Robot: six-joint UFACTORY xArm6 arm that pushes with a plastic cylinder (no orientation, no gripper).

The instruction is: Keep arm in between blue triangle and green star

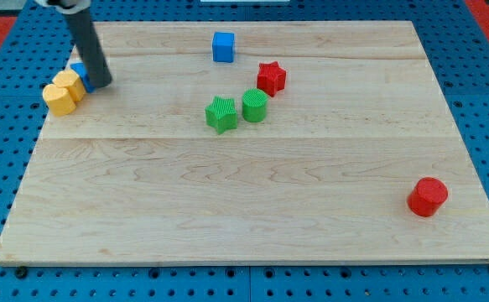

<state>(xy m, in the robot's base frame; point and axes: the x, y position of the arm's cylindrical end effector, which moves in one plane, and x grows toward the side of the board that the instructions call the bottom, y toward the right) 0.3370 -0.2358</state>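
Observation:
The blue triangle (78, 72) lies near the view's upper left, mostly hidden behind my rod. My tip (100, 83) rests on the board just right of it, touching or nearly touching it. The green star (221, 114) sits near the board's middle, well to the right of my tip and slightly lower. The tip stands on the star's side of the triangle, far closer to the triangle than to the star.
Two yellow blocks (64, 92) sit just left of and below the blue triangle. A green cylinder (255, 105) touches the star's right. A red star (271, 78), a blue cube (222, 46) and a red cylinder (428, 196) also lie on the wooden board (252, 226).

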